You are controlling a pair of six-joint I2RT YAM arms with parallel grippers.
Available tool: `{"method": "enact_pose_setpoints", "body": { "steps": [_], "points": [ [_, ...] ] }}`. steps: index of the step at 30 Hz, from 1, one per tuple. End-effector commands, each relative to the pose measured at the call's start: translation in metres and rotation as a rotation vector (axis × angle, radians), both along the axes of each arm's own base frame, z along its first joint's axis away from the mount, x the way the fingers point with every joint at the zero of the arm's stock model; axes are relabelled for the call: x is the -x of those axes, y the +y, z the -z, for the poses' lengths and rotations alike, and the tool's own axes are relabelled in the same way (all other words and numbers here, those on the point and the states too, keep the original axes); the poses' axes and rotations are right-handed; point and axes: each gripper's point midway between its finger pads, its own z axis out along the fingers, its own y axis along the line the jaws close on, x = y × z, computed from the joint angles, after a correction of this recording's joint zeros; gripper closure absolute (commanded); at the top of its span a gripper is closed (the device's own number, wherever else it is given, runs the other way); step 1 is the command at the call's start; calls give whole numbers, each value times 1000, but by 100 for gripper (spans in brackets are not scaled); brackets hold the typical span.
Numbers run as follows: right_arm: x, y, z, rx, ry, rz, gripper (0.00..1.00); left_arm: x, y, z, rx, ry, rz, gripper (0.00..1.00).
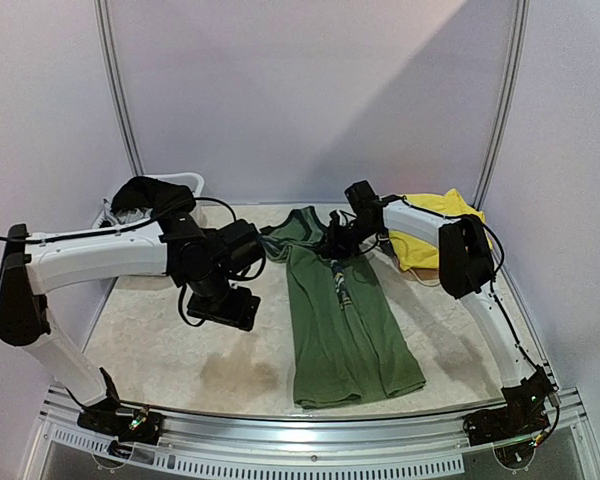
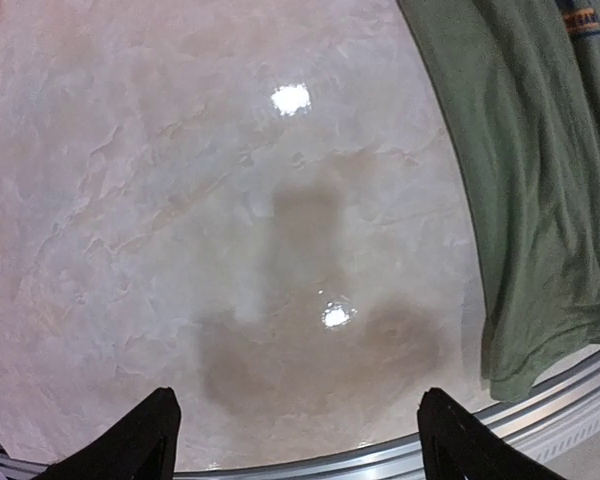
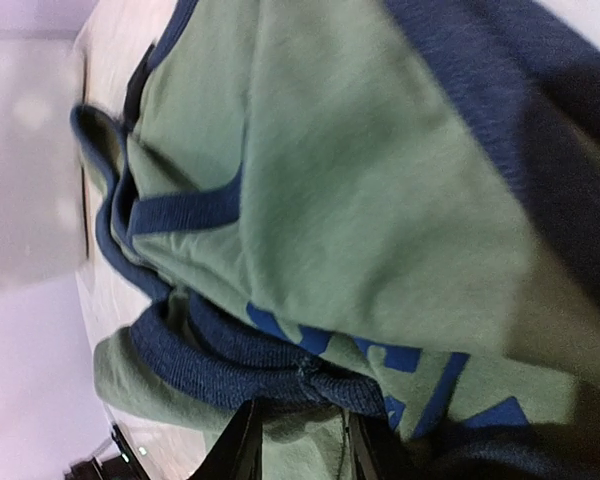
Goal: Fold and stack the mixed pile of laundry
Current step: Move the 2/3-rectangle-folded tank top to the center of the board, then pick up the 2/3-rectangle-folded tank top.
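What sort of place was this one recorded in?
Probably a lab test booth, not a home: plain pale walls on metal poles, a marble-look table edged by an aluminium rail, an olive T-shirt laid out.

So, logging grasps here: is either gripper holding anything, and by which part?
The right gripper pinches the olive-green T-shirt by its navy trim at the collar end; the left gripper is open, holding nothing.
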Motion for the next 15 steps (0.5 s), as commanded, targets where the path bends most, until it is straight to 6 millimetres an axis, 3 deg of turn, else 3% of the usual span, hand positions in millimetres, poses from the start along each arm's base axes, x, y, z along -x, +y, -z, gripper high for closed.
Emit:
{"method": "enact_pose_setpoints", "body": {
  "steps": [1,5,10,15],
  "points": [
    [-29,-44,38,94,57,195,70,1,-27,0,13,37,54,17],
    [-27,-16,12,-46,44,133,67,6,-56,7,59,63,90,20],
    [-18,8,-40,-120,-51,31,63,28,-94,21,163,137,168,27],
    [-18,14,-127,-202,-179,2,56,46,-112,34,225,198,197,35]
  ]
}}
